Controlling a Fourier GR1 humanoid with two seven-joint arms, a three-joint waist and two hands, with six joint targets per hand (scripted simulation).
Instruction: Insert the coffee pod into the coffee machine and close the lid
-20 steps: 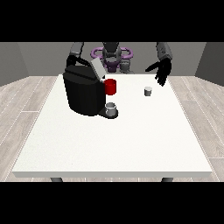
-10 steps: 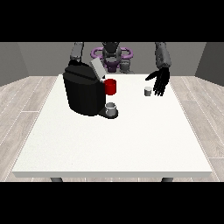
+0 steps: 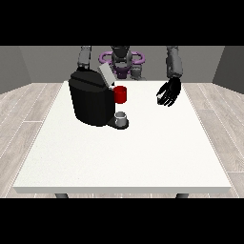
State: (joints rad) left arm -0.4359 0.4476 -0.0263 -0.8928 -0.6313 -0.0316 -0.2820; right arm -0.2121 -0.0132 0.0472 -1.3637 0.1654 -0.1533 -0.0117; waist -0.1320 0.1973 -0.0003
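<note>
The black coffee machine (image 3: pixel 91 100) stands at the table's back left with its grey lid (image 3: pixel 105 75) tipped up and open. On its front are a red part (image 3: pixel 120 94) and, below that, a small grey cup (image 3: pixel 122 117) on the machine's base. The hand at the view's right (image 3: pixel 168 93) hangs low over the table, right of the machine, with relaxed fingers pointing down. It is at the spot where the small coffee pod stood, and the pod is almost wholly hidden by it. The other arm (image 3: pixel 85 57) goes down behind the machine, hiding its hand.
The white table (image 3: pixel 124 157) spreads wide in front of the machine towards the camera. The robot's torso (image 3: pixel 121 62) stands behind the far edge. Grey wood floor surrounds the table.
The hand at the view's right has come down and moved left, from above the table's back right edge onto the spot of the coffee pod, which it now covers. The machine has not moved.
</note>
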